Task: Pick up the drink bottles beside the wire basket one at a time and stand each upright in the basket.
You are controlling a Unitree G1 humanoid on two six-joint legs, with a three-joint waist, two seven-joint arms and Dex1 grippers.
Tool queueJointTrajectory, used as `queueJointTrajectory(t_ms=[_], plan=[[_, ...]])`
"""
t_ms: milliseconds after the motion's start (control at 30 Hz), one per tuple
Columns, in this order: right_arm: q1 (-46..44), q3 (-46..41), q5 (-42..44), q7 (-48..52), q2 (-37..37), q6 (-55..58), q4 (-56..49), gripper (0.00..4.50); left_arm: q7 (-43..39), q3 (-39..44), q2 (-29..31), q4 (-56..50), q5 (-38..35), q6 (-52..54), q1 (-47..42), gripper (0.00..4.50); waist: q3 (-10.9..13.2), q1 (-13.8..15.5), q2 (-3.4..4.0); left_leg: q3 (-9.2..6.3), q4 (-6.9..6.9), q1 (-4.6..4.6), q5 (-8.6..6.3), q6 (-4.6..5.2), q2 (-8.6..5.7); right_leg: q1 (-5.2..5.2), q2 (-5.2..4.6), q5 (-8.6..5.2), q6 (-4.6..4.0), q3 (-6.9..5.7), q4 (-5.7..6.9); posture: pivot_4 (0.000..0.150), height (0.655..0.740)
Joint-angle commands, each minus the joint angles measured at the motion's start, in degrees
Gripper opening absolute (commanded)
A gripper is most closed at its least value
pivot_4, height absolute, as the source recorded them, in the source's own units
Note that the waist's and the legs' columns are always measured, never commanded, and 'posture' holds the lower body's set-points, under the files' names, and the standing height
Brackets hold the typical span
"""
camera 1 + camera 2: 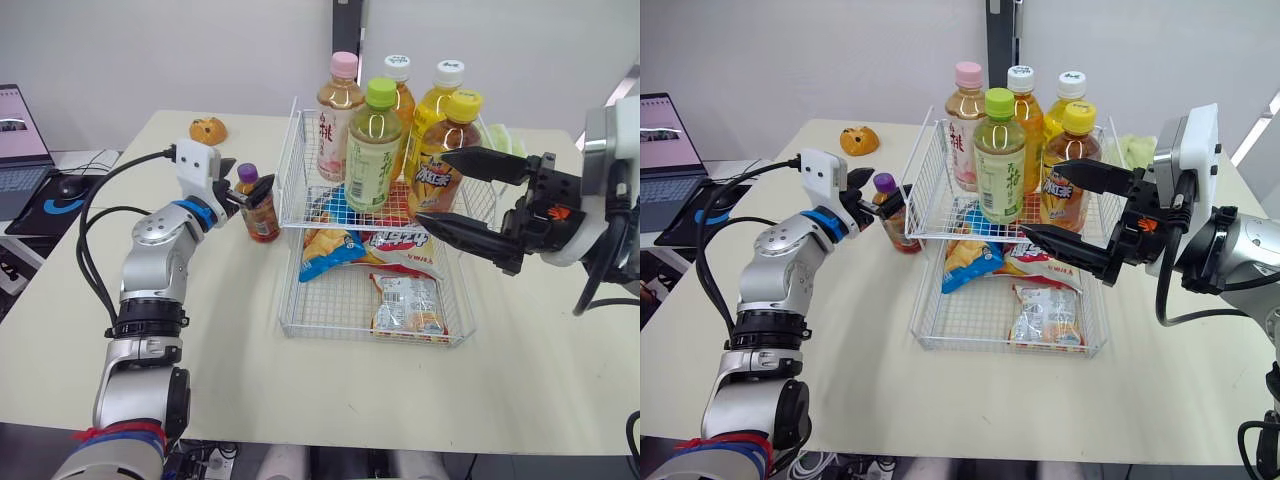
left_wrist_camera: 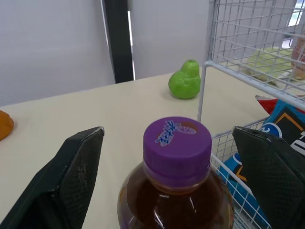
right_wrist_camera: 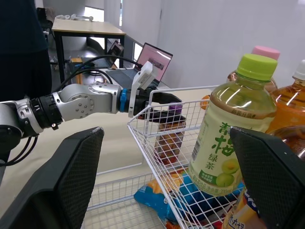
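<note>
Pale tabletop surface [image 1: 200, 350] carrying a white two-tier wire basket [image 1: 291, 150].

Upper tier: five drink bottles standing upright, namely a pink-capped peach-coloured bottle [image 1: 338, 120], a green-capped green-tea bottle [image 1: 372, 150], two white-capped amber bottles [image 1: 398, 72] [image 1: 448, 76] and a yellow-capped brown bottle [image 1: 462, 106]. Lower tier: flat snack packets [image 1: 405, 305].

Left gripper [image 1: 246, 182]: fingers [image 2: 78, 167] apart, one on each side of a small purple-capped bottle of brown drink [image 1: 262, 215]. No finger is seen pressing on it. This bottle stands upright on the surface, outside the basket and just beside its left wall.

Right gripper [image 1: 435, 187]: fingers spread wide and holding nothing, at the right side of the upper tier, close to the yellow-capped bottle.

Also on the surface: an orange bun-shaped object [image 1: 208, 130] at the far left and a green pear-shaped object [image 2: 185, 81] beyond the basket.
</note>
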Motion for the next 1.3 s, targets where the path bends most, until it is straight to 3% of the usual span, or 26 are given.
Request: queueJointTrajectory(t_ms=[33, 267, 500, 700, 967, 1133, 1300], plan=[[-0.79, -0.31, -0.34, -0.22, -0.03, -1.27, -1.15, 4.5, -0.24, 0.41, 0.2, 0.31, 0.65, -3.19, -1.65, 3.56, 0.0, 0.0, 0.0, 0.0, 0.0, 0.0, 0.0, 0.0, 0.0, -0.01, 0.0, 0.0, 0.0, 0.0, 0.0, 0.15, 0.74], [-1.41, 0.46, -0.26, -1.5, 0.41, -1.41, -2.09, 4.5, -1.52, 0.51, 0.59, 2.64, 0.57, -3.96, -2.34, 1.42, 0.0, -0.02, 0.0, 0.0, 0.0, 0.0, 0.0, 0.0, 0.0, -0.02, 0.0, 0.0, 0.0, 0.0, 0.01, 0.15, 0.74], [-1.78, 0.86, -0.63, -1.43, 0.42, -2.01, -1.83, 4.5, -5.14, 3.12, 1.93, 3.9, -2.71, -3.51, -4.59, 1.37, 0.0, 0.01, 0.0, -0.01, 0.0, 0.0, 0.0, 0.01, 0.0, -0.01, 0.0, 0.0, 0.0, 0.0, 0.03, 0.15, 0.74], [-1.89, 1.23, -1.07, -1.06, 0.58, -2.3, -1.27, 4.5, -18.96, 6.29, 12.09, 4.61, -11.02, 8.43, -13.85, 1.37, 0.26, -0.31, -0.38, 0.02, 0.06, -0.45, 0.19, -0.31, 0.0, -0.57, 0.03, 0.0, 0.0, 0.0, 0.24, 0.15, 0.74], [-2.52, 2.74, -3.65, 0.29, 2.35, -3.61, 0.05, 4.5, -38.12, 0.55, 23.01, 9.47, -11.33, 19.8, -30.71, 1.37, 0.29, -0.51, -0.43, 0.06, 0.07, -0.47, 0.21, -0.31, -0.04, -0.51, 0.05, 0.0, 0.01, 0.03, 0.08, 0.15, 0.74], [-2.61, 4.08, -4.97, 1.76, 3.15, -4.06, 0.58, 4.5, -42.11, -1.56, 21.97, 10.41, -11.37, 22.46, -41.81, 1.37, 0.37, -0.39, -0.56, 0.05, 0.11, -0.49, 0.22, -0.26, -0.04, -0.51, 0.06, -0.01, 0.01, 0.02, 0.13, 0.15, 0.74], [-2.67, 4.33, -5.31, 1.79, 3.63, -4.07, 0.42, 4.5, -40.91, -0.84, 16.45, 6.11, -14.32, 26.79, -45.76, 1.37, 0.38, -0.7, -0.55, 0.06, 0.1, -0.47, 0.22, -0.26, -0.04, -0.53, 0.06, -0.03, 0.05, 0.04, 0.18, 0.15, 0.74]])
